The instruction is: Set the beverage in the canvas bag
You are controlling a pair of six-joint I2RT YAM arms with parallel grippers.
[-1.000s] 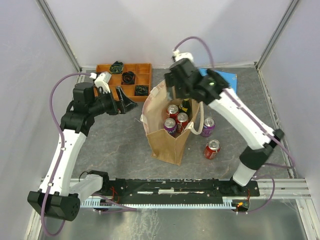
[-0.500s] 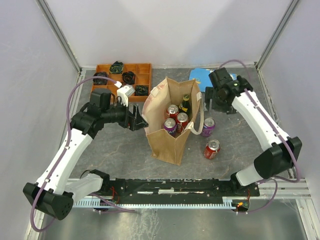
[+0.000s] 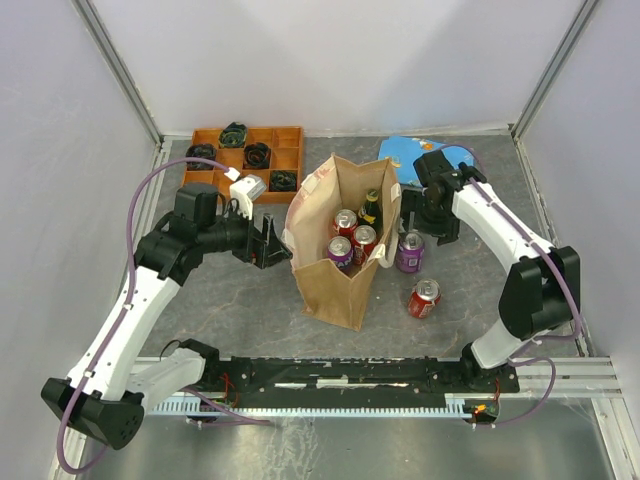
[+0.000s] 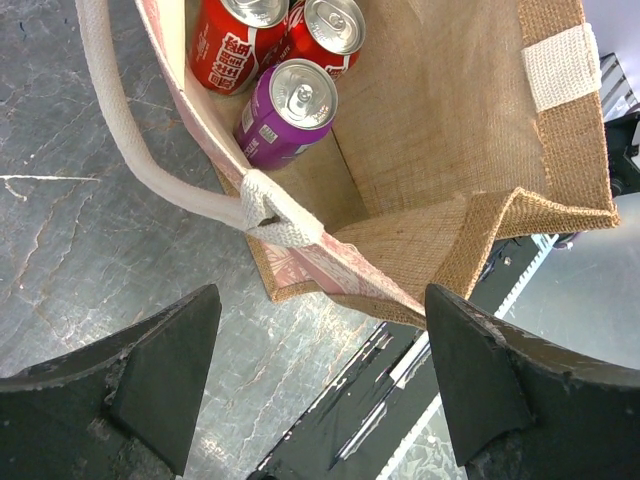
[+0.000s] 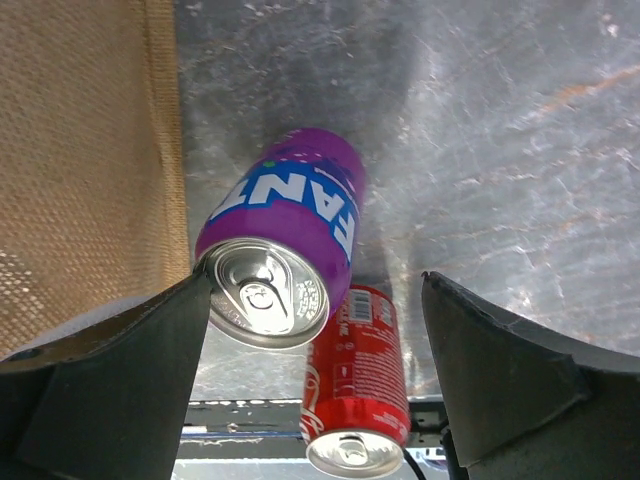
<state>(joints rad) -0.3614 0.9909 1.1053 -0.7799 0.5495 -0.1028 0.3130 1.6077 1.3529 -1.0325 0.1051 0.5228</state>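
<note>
Right gripper (image 5: 318, 285) hung above the purple Fanta can (image 5: 285, 250), jaws wide apart, nothing between the pads but air. The Fanta can stood upright on the table (image 3: 230, 300), just beside the right wall of the canvas bag (image 3: 335, 275); we could not tell whether the two touched. Its long axis ran vertical, roughly in line with the gripper's approach, lid facing the wrist camera. It sat off-centre in the gap, close to the bag-side finger, with more room on the far side. A red can (image 5: 355, 390) stood nearer the arm bases, outside the jaws.

Left gripper (image 4: 322, 300) sat at the bag's left side by the white handle (image 4: 130, 150), jaws apart and empty. The bag already held other cans (image 4: 285, 115) and a dark bottle (image 3: 370, 210).

We judged the right arm far the nearer. The grasp would want a small shift toward the bag before descending, lest the bag-side finger hit the can.
</note>
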